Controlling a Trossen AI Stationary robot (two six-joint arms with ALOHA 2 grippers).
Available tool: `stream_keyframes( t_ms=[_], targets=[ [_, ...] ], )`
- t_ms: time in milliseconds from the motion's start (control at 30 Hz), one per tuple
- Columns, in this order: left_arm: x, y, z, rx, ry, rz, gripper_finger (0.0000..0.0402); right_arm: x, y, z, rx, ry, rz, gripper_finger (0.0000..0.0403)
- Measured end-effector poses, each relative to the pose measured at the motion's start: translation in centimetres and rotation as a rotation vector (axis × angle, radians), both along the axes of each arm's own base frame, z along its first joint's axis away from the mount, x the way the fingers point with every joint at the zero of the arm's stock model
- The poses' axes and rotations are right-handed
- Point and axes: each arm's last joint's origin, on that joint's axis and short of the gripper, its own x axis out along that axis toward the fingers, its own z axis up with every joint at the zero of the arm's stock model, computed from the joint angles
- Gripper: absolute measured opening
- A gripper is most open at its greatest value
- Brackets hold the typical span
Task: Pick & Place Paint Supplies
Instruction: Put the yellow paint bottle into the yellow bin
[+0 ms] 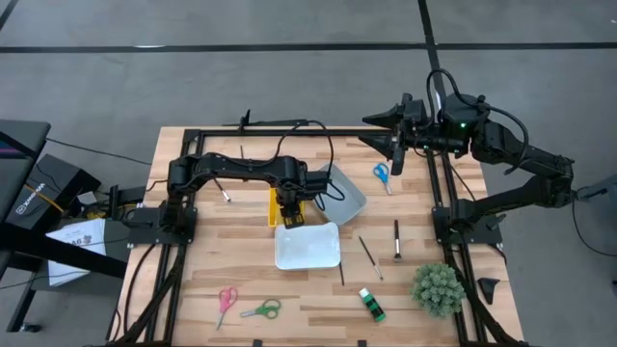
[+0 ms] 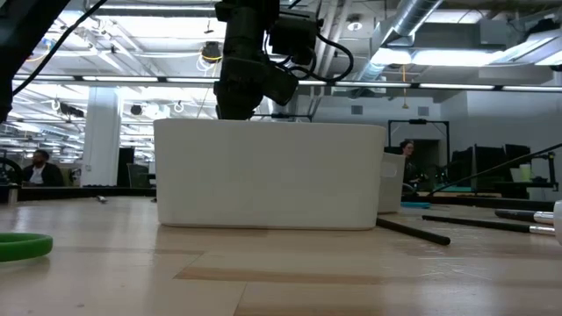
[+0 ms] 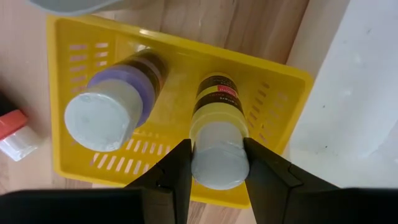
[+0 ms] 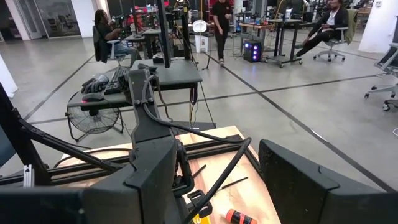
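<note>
Left gripper [image 3: 216, 171] gripping upright yellow paint bottle [image 3: 216, 134], yellow basket [image 3: 273, 99]

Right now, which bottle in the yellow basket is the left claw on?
The yellow paint bottle: the left claw has a finger on each side of its cap. The purple paint bottle beside it stands untouched.

Both arms are showing as matte black, built from blocky, angular segments joined by rounded joint housings. The left arm [image 1: 241, 172], at centre left of the overhead frame, is trailing thin black cables that are looping above its forearm. Its claw [image 3: 216, 171] is ending in two flat, dark, wedge-shaped fingers [image 3: 176, 177] with smooth inner faces. The right arm [image 1: 501, 154], at upper right of the overhead frame, is carrying a small green light glowing on its wrist housing, with black cables arching over it. Its claw [image 4: 211, 186] is showing broad black finger plates.
</note>
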Motion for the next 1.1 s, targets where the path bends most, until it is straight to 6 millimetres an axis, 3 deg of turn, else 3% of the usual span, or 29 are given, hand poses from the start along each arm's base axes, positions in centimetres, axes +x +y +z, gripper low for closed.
stream_keyframes(
  t_ms=[1100],
  targets=[
    [0.22,-0.05,-0.04,-0.032,-0.017,0.068,0.0111,-0.01,0.0,-0.11,0.002,0.012,0.0,0.0225]
  ],
)
